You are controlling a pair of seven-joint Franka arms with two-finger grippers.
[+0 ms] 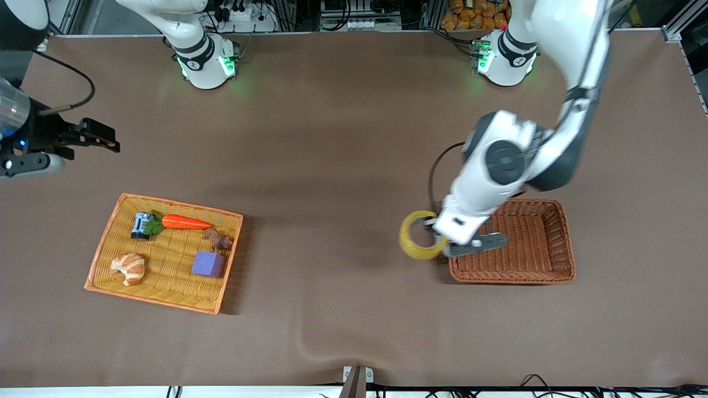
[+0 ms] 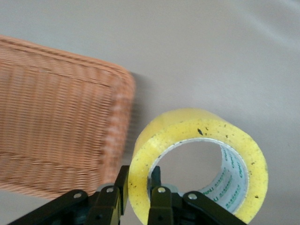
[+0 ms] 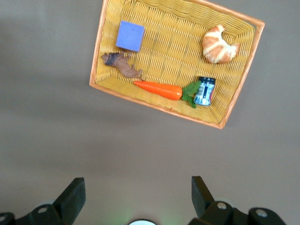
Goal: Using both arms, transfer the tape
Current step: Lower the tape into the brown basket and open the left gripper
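Observation:
The tape [image 1: 416, 243], a yellowish roll with a pale core, hangs in my left gripper [image 1: 437, 233]. It is over the table just beside the rim of the brown wicker basket [image 1: 511, 273], on the side toward the right arm's end. In the left wrist view the fingers [image 2: 112, 192] pinch the wall of the tape [image 2: 197, 129], one outside and one inside the ring, with the basket [image 2: 56, 117] beside it. My right gripper [image 1: 102, 138] waits open and empty over the table at the right arm's end; its wrist view shows it [image 3: 138, 190] spread wide.
A yellow wicker basket [image 1: 166, 254] toward the right arm's end holds a croissant [image 1: 129, 268], a purple cube [image 1: 208, 263], a carrot [image 1: 185, 222], a small can [image 1: 141, 225] and a brown figure [image 1: 219, 239]. The brown basket holds nothing that I can see.

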